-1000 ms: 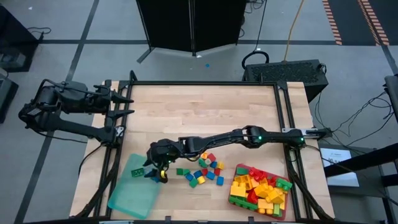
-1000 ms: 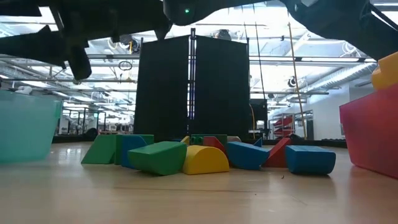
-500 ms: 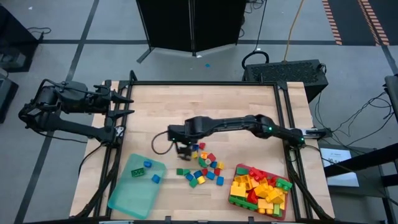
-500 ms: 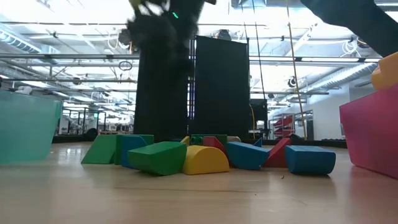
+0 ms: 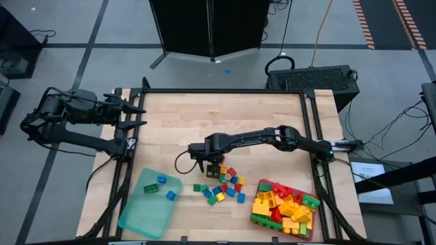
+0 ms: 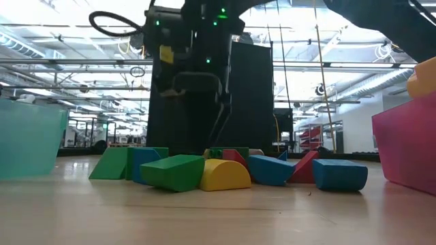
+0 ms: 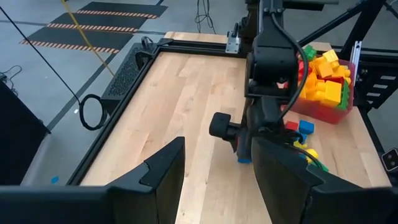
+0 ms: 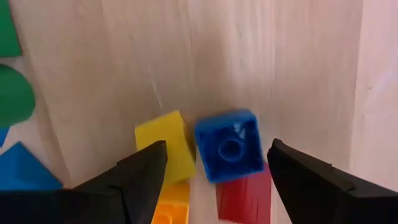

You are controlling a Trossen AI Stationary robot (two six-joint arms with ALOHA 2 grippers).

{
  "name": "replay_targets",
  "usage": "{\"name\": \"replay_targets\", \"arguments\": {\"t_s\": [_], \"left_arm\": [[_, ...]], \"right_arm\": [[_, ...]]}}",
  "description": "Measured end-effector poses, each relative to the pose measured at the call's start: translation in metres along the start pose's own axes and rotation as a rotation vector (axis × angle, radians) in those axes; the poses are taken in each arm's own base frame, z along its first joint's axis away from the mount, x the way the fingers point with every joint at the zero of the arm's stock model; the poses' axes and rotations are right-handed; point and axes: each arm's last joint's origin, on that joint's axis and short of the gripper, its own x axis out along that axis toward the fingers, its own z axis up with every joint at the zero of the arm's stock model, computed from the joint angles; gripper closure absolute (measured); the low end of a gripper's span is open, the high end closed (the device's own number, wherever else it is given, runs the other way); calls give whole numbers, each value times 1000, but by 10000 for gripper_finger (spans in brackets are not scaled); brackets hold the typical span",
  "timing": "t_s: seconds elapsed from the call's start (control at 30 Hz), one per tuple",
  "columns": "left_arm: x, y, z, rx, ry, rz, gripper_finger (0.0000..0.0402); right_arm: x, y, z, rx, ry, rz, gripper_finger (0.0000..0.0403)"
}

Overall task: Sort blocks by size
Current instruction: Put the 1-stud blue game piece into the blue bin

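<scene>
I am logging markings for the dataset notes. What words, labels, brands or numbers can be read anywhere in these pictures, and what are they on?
No text can be read in any view.
Yellow label on the right arm above the right gripper: print too small to read.
Blocks, red tray, teal tray: no lettering visible.
Blue block by the right gripper: only a moulded ring, no letters.

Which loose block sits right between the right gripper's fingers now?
The small blue cube, hollow underside up, centred between the open right gripper fingers. A yellow block lies beside it and a red one touches it, both off-centre.
</scene>
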Motion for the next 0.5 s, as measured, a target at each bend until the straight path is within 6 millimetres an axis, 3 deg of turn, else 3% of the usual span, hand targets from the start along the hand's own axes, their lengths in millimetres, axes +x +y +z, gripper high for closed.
{"name": "replay_targets", "arguments": {"t_s": [0.33,0.5], "left_arm": [[0,0,0,1,0,0,214],[0,0,0,1,0,1,214]], "right_arm": [[27,-6,0,48,-57,53,131],[31,-8,-3,68,-44,44,177]]}}
